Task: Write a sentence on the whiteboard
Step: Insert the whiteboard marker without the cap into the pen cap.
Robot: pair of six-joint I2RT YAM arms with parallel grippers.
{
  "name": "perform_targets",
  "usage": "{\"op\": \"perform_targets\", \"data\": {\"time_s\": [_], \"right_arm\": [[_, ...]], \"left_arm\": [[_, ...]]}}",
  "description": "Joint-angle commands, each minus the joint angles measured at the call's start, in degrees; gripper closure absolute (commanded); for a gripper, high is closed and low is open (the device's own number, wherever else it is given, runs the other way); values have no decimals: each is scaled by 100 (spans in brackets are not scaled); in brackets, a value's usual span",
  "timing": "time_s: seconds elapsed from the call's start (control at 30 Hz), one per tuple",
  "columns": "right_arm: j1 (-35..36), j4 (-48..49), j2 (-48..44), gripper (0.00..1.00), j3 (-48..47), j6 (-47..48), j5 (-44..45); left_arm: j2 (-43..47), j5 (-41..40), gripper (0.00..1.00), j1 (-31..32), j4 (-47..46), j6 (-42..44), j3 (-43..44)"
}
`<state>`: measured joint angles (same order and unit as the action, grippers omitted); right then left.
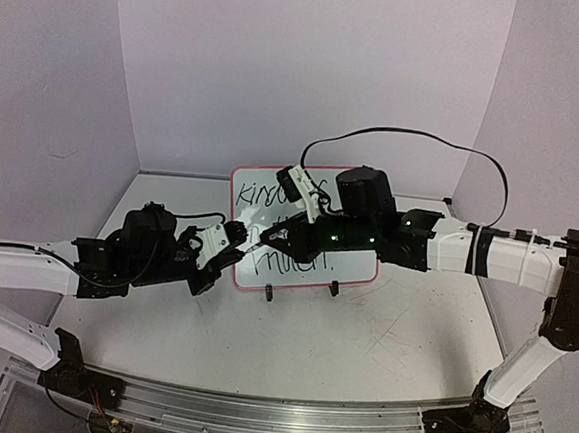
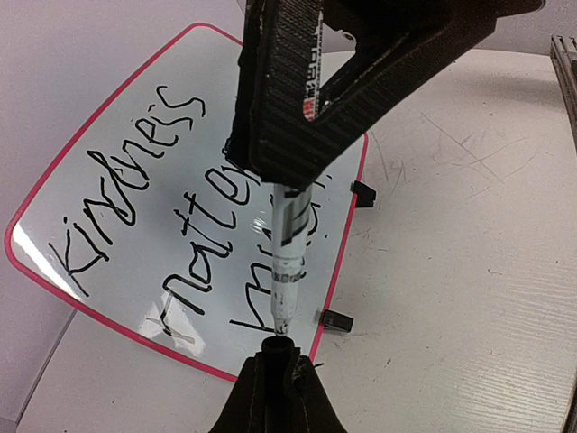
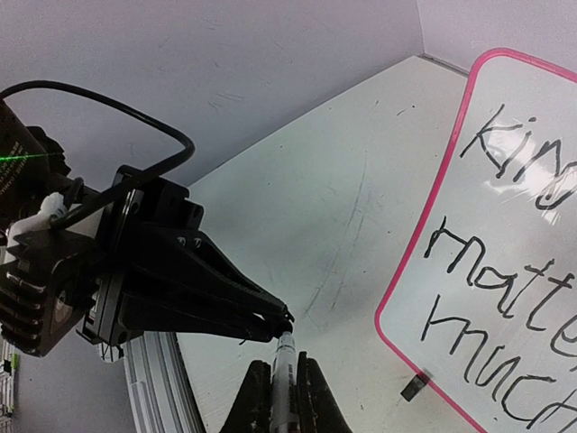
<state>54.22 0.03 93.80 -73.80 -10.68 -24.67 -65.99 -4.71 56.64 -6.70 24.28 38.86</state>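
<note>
From above, one whiteboard [image 1: 356, 262] is seen standing on two black clip feet [image 1: 268, 293] toward the rear of the tabletop [image 1: 309, 348], close to the back wall [image 1: 310, 78]. Bare surface is left in front of it and to its right. The left gripper [image 1: 240, 239] and right gripper [image 1: 271, 237] are met before the board's lower left corner.

In the left wrist view, one marker [image 2: 288, 244] is pinched by the right fingers [image 2: 279, 108]. Its tip is pointed into a black cap [image 2: 278, 344] clamped between the pressed-together left fingers [image 2: 261, 397]. The sentence [image 2: 194, 253], in three lines, is read as "Kindness matters much".

In the right wrist view, the whiteboard is cut off at the right, with open tabletop to its left.
</note>
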Motion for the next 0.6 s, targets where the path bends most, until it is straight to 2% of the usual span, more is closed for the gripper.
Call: {"op": "perform_targets", "data": {"time_s": [0.0,0.27,0.47,0.57], "right_arm": [[34,232,-177,100,-36,-71,49],[28,269,-30,100,-141,-146,-223],[30,308,-315,100,107,-150,422],[28,376,-401,100,183,-162,424]], "left_arm": [[208,-98,100,20,-219,113,-54],[276,-27,100,17,-237,195,-120],[291,-40,100,14,-236,248,-151],[271,-18,100,18,-236,244,-149]]}}
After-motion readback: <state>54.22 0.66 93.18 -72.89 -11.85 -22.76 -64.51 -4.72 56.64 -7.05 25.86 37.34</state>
